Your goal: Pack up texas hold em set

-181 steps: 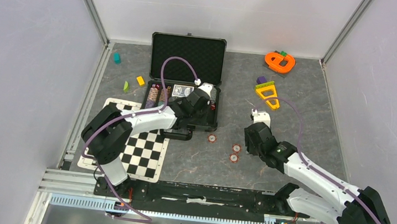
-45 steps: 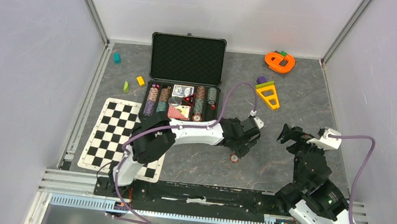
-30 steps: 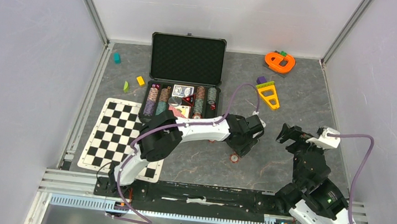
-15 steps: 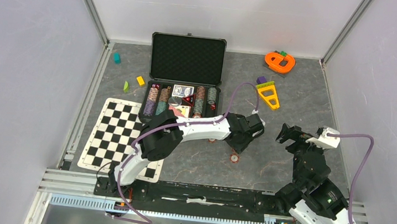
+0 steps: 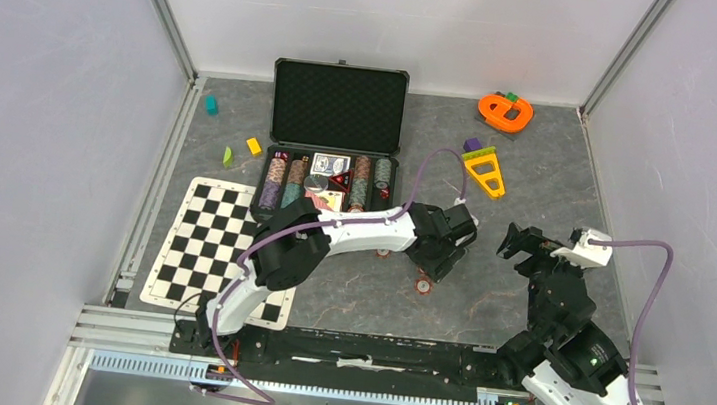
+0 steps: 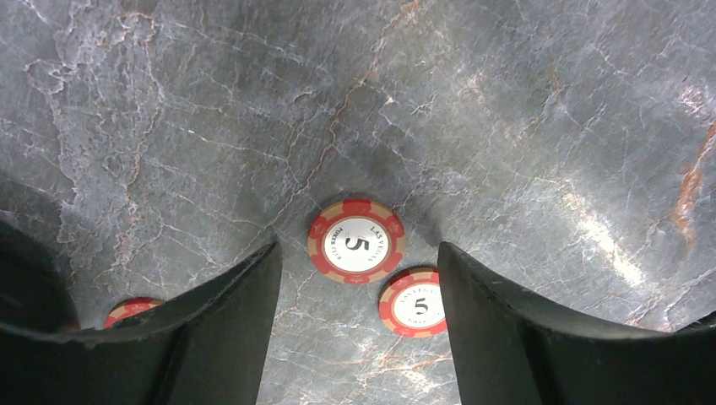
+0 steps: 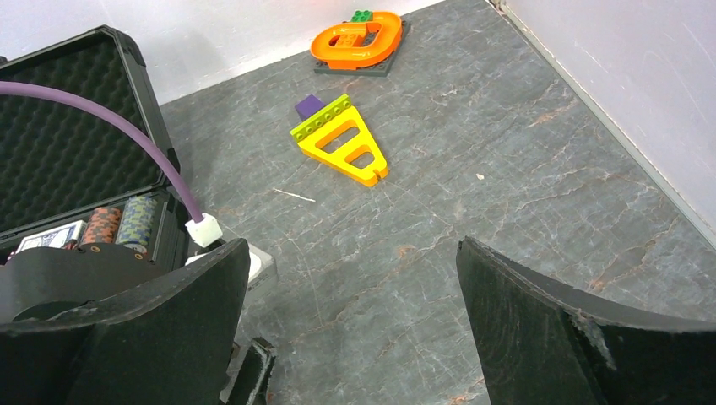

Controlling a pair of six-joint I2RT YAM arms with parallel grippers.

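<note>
**Left jaws straddle a loose chip beside the open case**

The left arm (image 5: 361, 233) reaches across the grey marbled surface (image 5: 538, 181) to a spot just right of the black briefcase (image 5: 333, 150). Its jaws stand apart, pointing down. In the left wrist view a red-white poker chip (image 6: 356, 241) marked 5 lies flat between the two dark fingers (image 6: 228, 329), touching neither. A second chip (image 6: 418, 302) lies just beside the other finger, and a third chip (image 6: 132, 310) shows partly behind the near one.

The briefcase lies open, its foam-lined lid tilted back. Coloured chip stacks (image 5: 362, 183) and card decks (image 5: 330, 164) sit in its tray.

The right arm (image 5: 565, 305) is raised at the right side, its jaws wide apart and holding nothing. A yellow toy (image 7: 342, 145) and an orange toy (image 7: 359, 38) lie beyond them. A checkered mat (image 5: 219, 248) lies left of the briefcase.
</note>
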